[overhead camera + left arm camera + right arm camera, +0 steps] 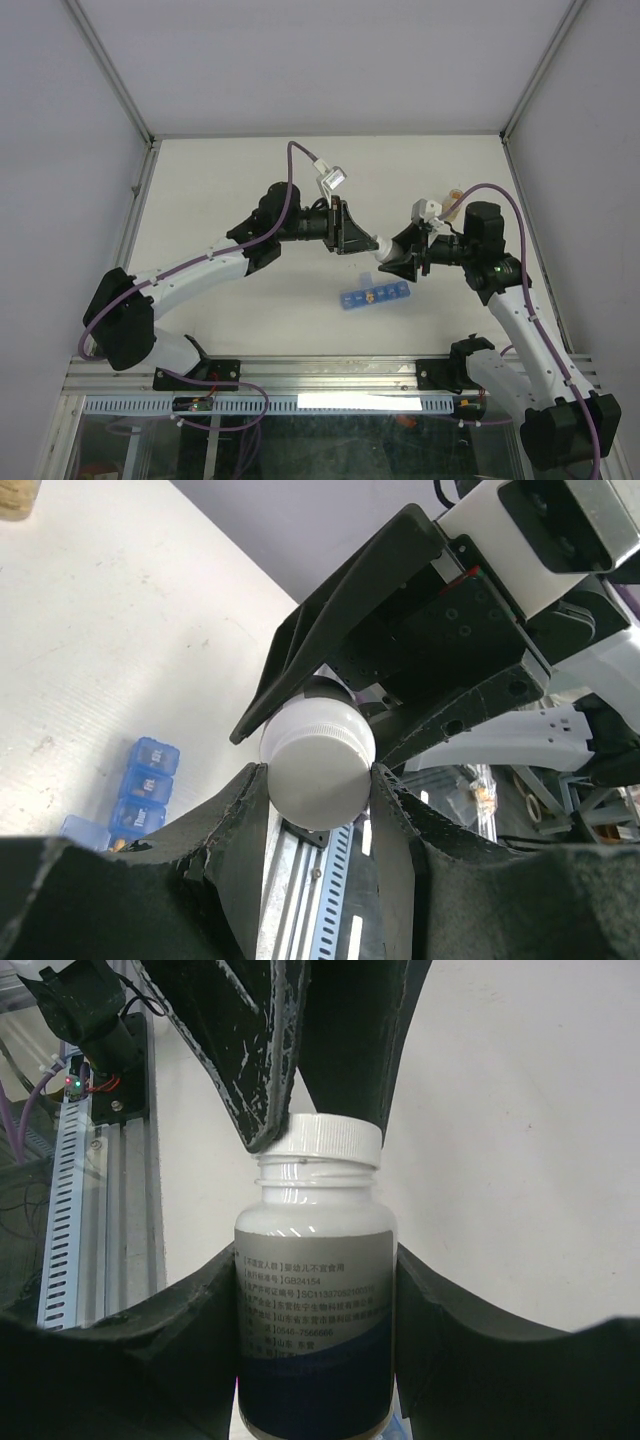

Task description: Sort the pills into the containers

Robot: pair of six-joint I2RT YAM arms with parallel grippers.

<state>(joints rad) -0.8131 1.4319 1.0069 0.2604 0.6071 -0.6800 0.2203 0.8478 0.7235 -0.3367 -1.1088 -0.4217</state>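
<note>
Lying flat on the white table, the blue pill-organiser strip sits just in front of the two grippers, nearer to the arm bases. Small yellowish specks show in its middle cells in the top view (possibly the pills, but they are too small to say surely). A small amber jar stands apart, behind the right arm.

Both arms reach toward the table centre and meet above it. The right gripper has its jaws pressed on the two sides of a white bottle, which it holds off the table. The left gripper pinches the white ribbed cap of this bottle between its black fingers.

The bottle carries a grey label with a dark blue band below. The lines are in Chinese characters; one code reads GB24154, and the rest is too small.
</note>
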